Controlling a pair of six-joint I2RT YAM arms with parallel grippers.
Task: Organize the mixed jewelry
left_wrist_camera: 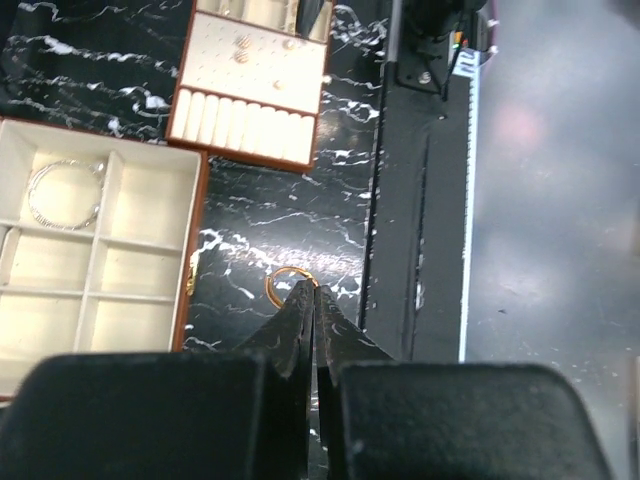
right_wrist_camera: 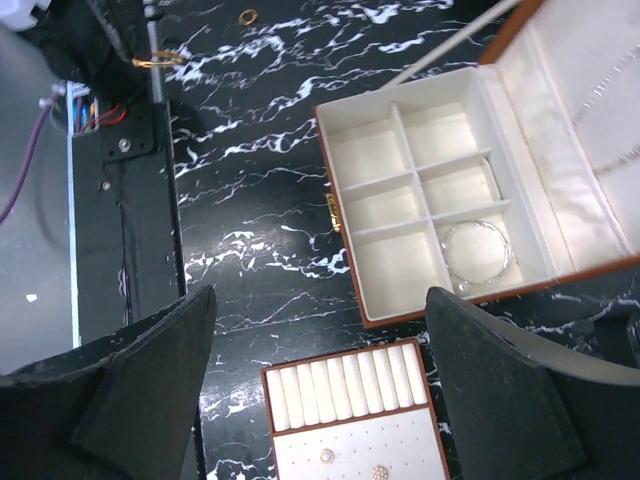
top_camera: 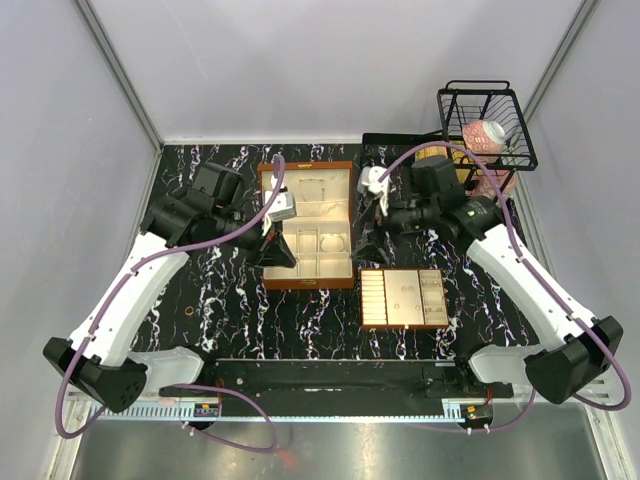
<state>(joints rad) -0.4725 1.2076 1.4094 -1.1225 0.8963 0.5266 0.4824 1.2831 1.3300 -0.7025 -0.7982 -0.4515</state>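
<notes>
Top external view shows a brown wooden box (top_camera: 306,283) standing open at mid-frame on the black marbled counter (top_camera: 230,300). A flat cream tray (top_camera: 372,297) sits just to its lower right, and a black wire basket (top_camera: 478,90) is in the upper right corner.

Left wrist view shows the left tool (left_wrist_camera: 307,292) with its fingers pressed together and a tiny coppery ring held at their tips. The ring (left_wrist_camera: 288,283) is in the air above the counter, seen between the box's front wall and the black rail (left_wrist_camera: 420,250).

A silvery wire hoop (right_wrist_camera: 478,250) lies in one cream compartment of the box, at the lower right of the right wrist view. The right tool (right_wrist_camera: 320,300) hangs above the counter with its fingers spread wide apart, holding nothing. Two tiny glinting bits (right_wrist_camera: 327,456) sit on the tray's dotted panel at the bottom edge of that view.
</notes>
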